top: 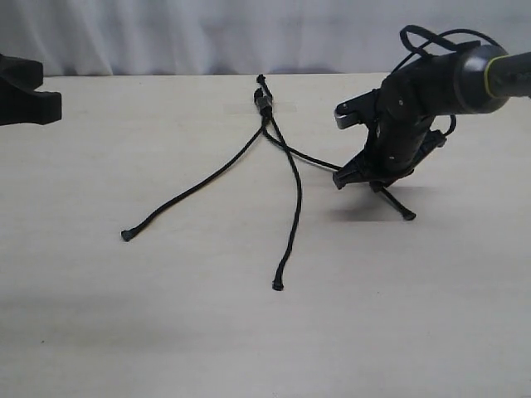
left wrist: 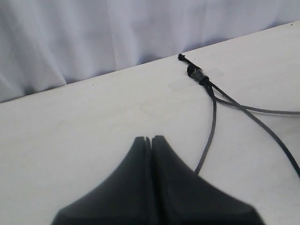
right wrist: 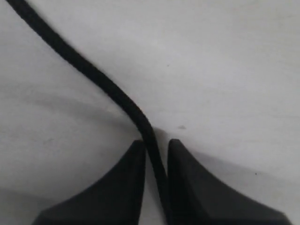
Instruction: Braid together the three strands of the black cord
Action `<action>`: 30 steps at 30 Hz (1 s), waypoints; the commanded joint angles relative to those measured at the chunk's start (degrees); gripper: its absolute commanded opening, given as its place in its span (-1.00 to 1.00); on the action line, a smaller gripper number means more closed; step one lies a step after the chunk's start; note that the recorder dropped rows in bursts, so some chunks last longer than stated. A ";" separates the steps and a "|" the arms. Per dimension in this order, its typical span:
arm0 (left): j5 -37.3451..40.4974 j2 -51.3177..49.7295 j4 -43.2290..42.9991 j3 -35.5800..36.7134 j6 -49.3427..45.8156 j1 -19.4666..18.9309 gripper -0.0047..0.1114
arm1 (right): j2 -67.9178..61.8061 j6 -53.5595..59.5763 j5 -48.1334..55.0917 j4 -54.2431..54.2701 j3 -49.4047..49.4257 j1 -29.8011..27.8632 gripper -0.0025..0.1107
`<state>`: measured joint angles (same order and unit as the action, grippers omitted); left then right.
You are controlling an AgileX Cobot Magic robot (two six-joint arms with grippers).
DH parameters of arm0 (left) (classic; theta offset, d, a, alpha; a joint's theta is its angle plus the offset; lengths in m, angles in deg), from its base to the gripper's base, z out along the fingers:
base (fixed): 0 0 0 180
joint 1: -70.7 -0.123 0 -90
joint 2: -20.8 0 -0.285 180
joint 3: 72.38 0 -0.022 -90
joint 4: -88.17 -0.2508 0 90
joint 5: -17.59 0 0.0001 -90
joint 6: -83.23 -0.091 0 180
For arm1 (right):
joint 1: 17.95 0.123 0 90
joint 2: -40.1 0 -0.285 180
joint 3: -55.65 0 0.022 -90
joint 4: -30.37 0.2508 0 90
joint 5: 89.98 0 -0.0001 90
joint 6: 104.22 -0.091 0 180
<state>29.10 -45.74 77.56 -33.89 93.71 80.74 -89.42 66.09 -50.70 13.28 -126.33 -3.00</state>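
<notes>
exterior wide | left wrist far | right wrist close | shared: black cord (top: pixel 265 101)

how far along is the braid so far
Done: the first crossing. The left strand, middle strand and right strand fan out from the taped knot, the last two crossing just below it.
In hand: the right hand is slightly open around the right strand near its tip. The left hand is shut and holds nothing.
Left: every later crossing of the braid.
</notes>
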 commanded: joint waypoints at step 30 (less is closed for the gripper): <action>0.68 -36.25 12.87 -13.36 -7.63 24.97 -0.29 | 41.43 -6.59 -36.43 -0.06 38.66 -0.44 -0.88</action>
<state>30.71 -76.44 90.14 -44.39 86.43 102.52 -48.51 59.96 -83.80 13.28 -90.35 -3.13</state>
